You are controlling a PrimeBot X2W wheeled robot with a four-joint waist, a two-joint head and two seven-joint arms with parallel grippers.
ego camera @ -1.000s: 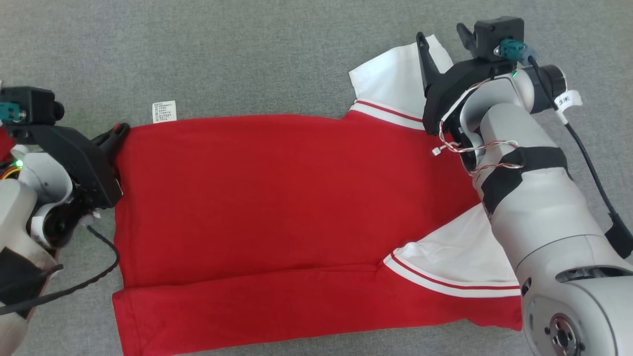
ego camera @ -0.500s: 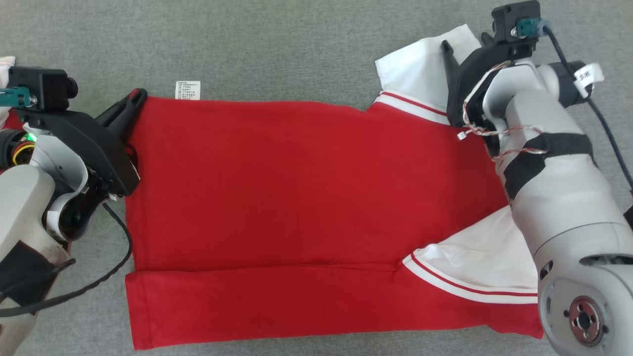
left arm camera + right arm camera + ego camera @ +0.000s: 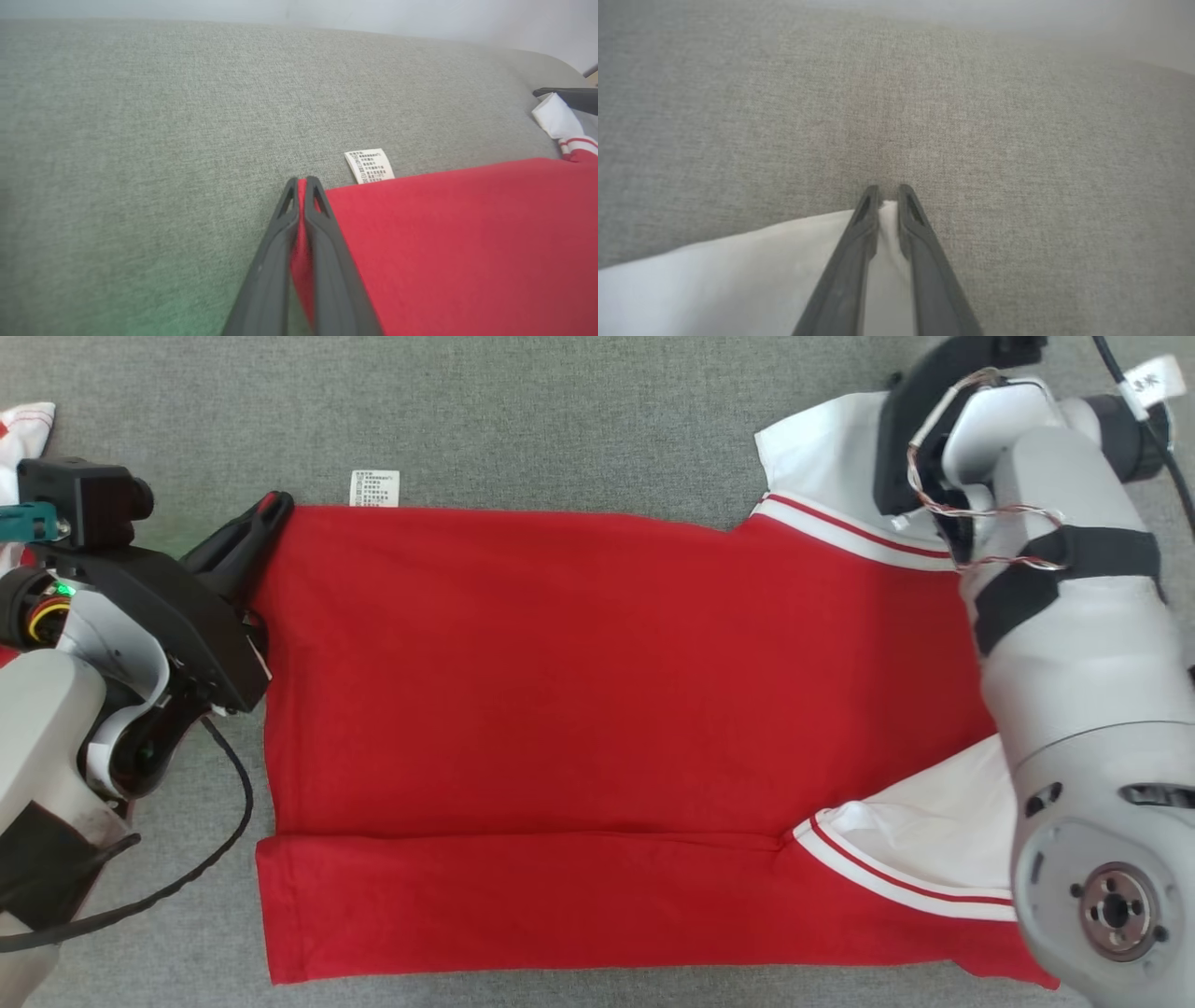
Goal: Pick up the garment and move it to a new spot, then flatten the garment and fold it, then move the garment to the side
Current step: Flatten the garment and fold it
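My left gripper (image 3: 301, 185) is clamped on the red hem corner of the garment (image 3: 597, 672), just beside the care label (image 3: 374, 488). My right gripper (image 3: 887, 192), far along that same edge from the label, is closing on the white sleeve tip. The garment lies flat on the bench (image 3: 560, 420), and the long strip opposite the label's edge seems already turned over. I judge the flattening done, the folding underway and the move aside still left. A second ago my right gripper stood wide; now it has drawn in.
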